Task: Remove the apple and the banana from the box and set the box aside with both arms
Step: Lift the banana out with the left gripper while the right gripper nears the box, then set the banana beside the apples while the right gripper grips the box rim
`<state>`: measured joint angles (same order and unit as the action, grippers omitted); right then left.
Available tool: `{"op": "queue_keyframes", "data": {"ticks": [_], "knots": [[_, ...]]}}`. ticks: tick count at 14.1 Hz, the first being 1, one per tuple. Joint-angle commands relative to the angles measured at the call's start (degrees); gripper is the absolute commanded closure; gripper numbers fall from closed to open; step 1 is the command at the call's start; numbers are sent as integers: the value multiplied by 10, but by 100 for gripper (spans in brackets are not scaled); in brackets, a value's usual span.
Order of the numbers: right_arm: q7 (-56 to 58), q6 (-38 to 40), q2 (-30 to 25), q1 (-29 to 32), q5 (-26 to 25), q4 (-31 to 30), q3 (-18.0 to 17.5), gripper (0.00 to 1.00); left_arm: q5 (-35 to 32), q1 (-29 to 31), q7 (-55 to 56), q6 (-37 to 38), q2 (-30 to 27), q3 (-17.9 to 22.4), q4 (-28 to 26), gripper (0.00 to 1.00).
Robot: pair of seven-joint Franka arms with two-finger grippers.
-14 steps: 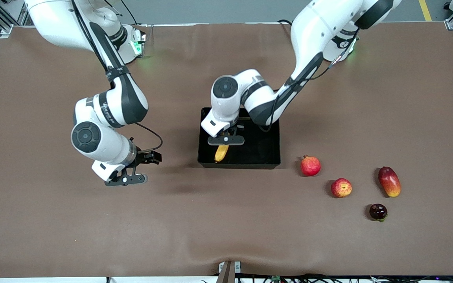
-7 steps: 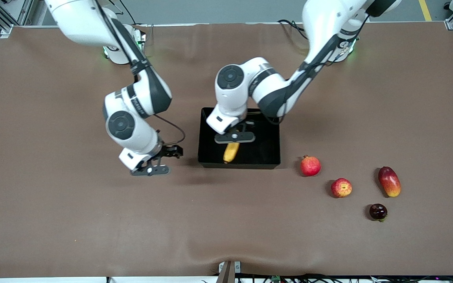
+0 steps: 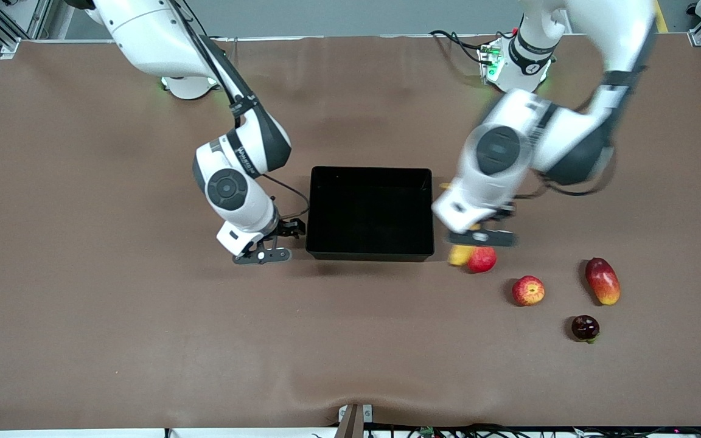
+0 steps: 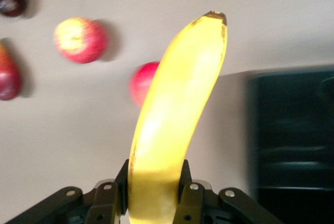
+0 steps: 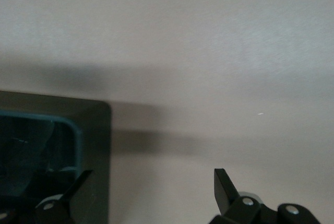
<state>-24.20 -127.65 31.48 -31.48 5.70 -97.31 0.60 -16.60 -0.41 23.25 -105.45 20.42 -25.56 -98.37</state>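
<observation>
Right gripper point(image 3: 263, 254) hovers with fingers spread wide, empty, just beside the black box point(image 3: 370, 250) wall toward the right arm's end. Left gripper point(image 3: 477, 236) clamps the banana point(image 4: 175, 125) over the pomegranate point(image 3: 482, 260). Apple point(image 3: 528, 290) rests on the table point(image 3: 143, 340).

Brown cloth point(image 3: 113, 340) covers the worktop. Toward the left arm's end, nearer the front edge – red pomegranate point(image 3: 483, 260), red-to-orange mango point(image 3: 602, 280), and a small dark purple fruit point(image 3: 585, 328) closest to the front edge – all apart.
</observation>
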Motion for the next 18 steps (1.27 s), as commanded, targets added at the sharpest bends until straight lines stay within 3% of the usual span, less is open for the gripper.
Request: {"op": "queue_keyframes", "data": {"ticks": [1, 6, 7, 8, 9, 15, 18], "knots": [[-41, -13, 2, -31, 5, 1, 5, 0, 9, 98, -84, -45, -27, -7, -84, 100], [-46, -14, 32, -53, 5, -1, 4, 0, -20, 225, -195, -210, 34, -5, -155, 100], [-48, -14, 36, -54, 7, 0, 4, 21, -30, 239, -195, -229, 47, -5, -159, 100], [-58, -14, 37, -53, 19, 0, 4, 72, -43, 253, -195, -245, 61, -5, -162, 100], [-59, -14, 37, -54, 32, 0, 4, 94, -46, 261, -195, -257, 71, -5, -161, 100], [-53, -8, 29, -43, 34, -1, 5, 100, -47, 276, -183, -326, 110, -2, -153, 100], [-38, 22, 1, -3, 29, -1, 8, 100, -63, 275, -182, -354, 147, -1, -135, 100]]}}
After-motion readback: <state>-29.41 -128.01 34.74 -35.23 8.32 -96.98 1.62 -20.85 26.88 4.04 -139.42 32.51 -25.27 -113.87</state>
